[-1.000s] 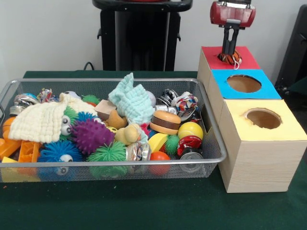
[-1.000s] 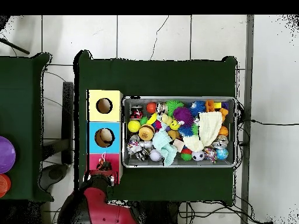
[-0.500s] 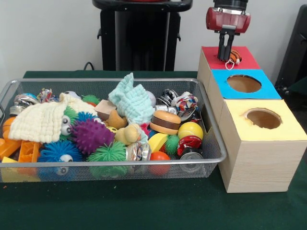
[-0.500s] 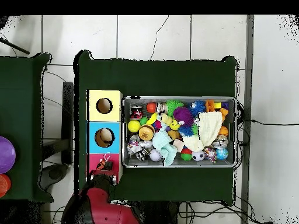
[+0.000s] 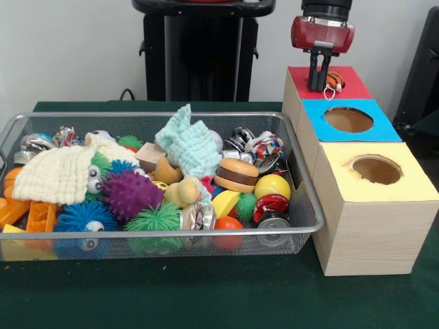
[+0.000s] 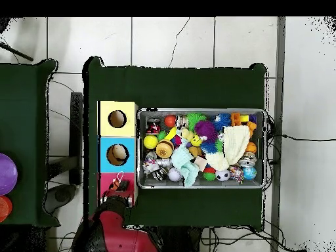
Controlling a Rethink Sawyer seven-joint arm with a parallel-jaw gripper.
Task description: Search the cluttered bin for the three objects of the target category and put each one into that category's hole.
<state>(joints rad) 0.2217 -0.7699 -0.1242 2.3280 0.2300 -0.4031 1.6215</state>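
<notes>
On top of the red box (image 5: pixel 328 81), at the far end of the row of boxes, a small orange, black and white rope toy (image 5: pixel 333 81) with a loose white loop is seen lying beside or partly over that box's hole, which cannot be made out clearly. The gripper (image 5: pixel 317 77) hangs just beside it, its dark fingers close together; they do not grip the toy but merely stand next to it. The toy is judged to be light, soft and floppy, neither slippery nor fragile; it would best be pinched across its knotted middle, since the thin loop could snag on a finger or on the hole's edge. Three boxes are counted: one red, one blue box (image 5: pixel 350 120) and one yellow box (image 5: pixel 376 179), each blue and yellow hole being plainly visible. One wire bin (image 5: pixel 302 179) is counted, crowded with spiky balls, cloths and cans. In the bin, one similar knotted rope toy (image 5: pixel 266 145) is seen near the right end and another, less certain, at the far left.
</notes>
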